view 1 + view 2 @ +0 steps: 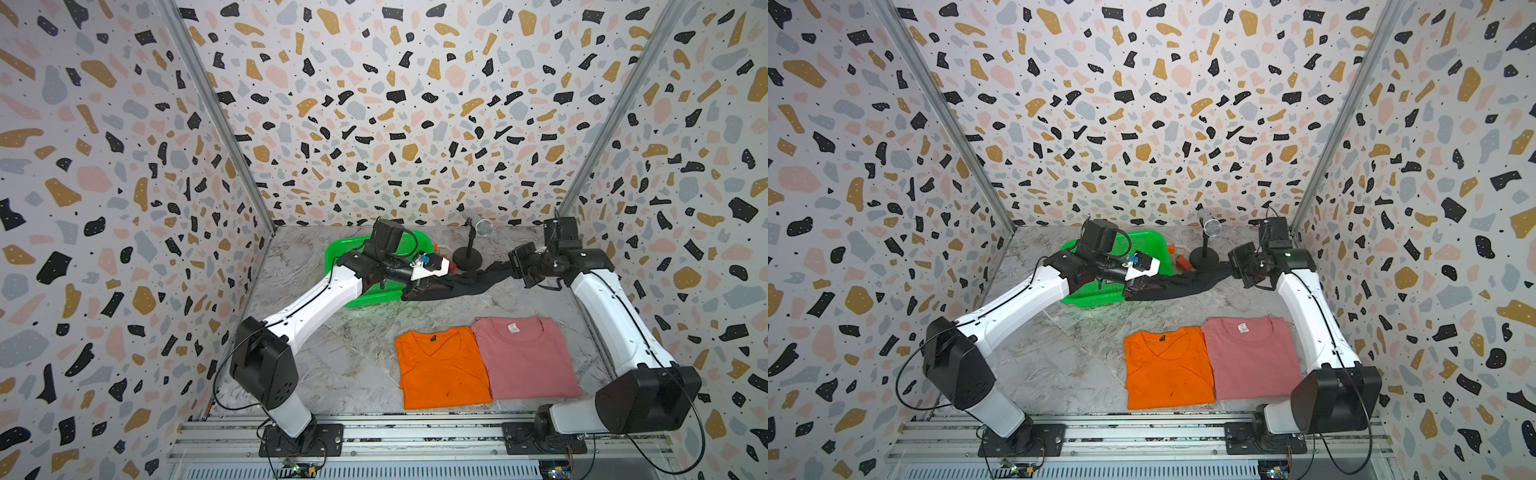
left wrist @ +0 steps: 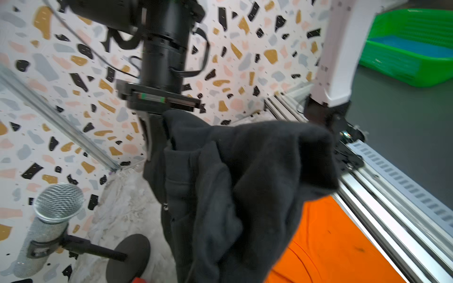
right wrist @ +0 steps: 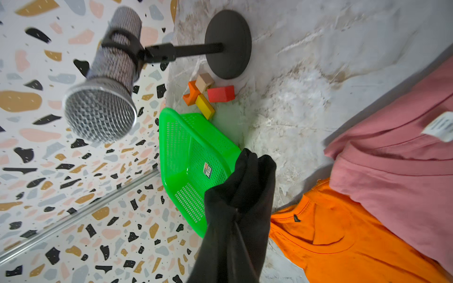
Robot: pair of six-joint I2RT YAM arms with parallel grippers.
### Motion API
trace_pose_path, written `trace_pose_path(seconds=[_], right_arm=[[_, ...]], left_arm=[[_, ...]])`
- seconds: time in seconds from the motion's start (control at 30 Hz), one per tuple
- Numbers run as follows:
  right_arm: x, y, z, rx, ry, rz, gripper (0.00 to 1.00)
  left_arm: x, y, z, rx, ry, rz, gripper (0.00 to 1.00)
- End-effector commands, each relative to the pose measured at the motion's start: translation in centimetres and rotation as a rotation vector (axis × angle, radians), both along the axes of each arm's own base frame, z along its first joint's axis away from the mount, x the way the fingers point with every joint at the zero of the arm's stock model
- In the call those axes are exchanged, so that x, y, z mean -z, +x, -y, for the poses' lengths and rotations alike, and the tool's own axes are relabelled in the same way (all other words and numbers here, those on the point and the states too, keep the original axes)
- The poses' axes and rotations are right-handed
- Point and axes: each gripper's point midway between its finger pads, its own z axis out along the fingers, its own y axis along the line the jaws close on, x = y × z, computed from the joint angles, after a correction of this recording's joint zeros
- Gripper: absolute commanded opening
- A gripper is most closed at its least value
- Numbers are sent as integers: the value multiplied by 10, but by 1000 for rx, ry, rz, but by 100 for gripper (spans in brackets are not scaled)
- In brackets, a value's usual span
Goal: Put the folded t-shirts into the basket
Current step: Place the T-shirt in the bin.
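Black t-shirt (image 1: 461,280) hangs as a sagging band between the two arms, clear of the marble table (image 1: 353,353) and no longer flat-folded. The left gripper (image 1: 415,289) is clamped on the end by the green basket (image 1: 332,253), and the right gripper (image 1: 515,269) is pinched shut on the other end. Holding both ends likely keeps the cloth from dragging and lets it be carried sideways as one piece.

In the right wrist view the shirt's far end overlaps the basket's near corner, and the basket holds only its sticker label (image 3: 207,170). The shirt's bulk is beside the basket, not over it.

Room is tight at the back. The microphone stand (image 1: 467,259) sits just behind the stretched cloth, and small wooden blocks (image 3: 208,95) lie between its base and the basket. The left forearm crosses above the basket, so the opening is partly covered.

The orange V-neck t-shirt (image 1: 440,370) and the pink t-shirt (image 1: 528,357) lie flat, edges touching, near the front rail, well apart from the basket.
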Motion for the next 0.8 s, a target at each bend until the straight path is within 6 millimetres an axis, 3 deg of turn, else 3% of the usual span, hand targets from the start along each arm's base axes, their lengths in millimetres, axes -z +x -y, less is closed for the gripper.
trace_pose_path(seconds=[0.0,0.27,0.5,0.77], right_arm=[[-11,4,-5,95,-34,49,0],[-17,9,-66,41,-67,103,0],[-33,42,-107,1,-99,185,0],[-57,85,-149,-22,-99,258,0]], left_arm=[[23,-24,-39,38,80,-10,8],[7,10,-84,-130,55,-14,10],[6,48,-119,-227,21,-8,8],[4,113,-161,-322,-16,-34,9]])
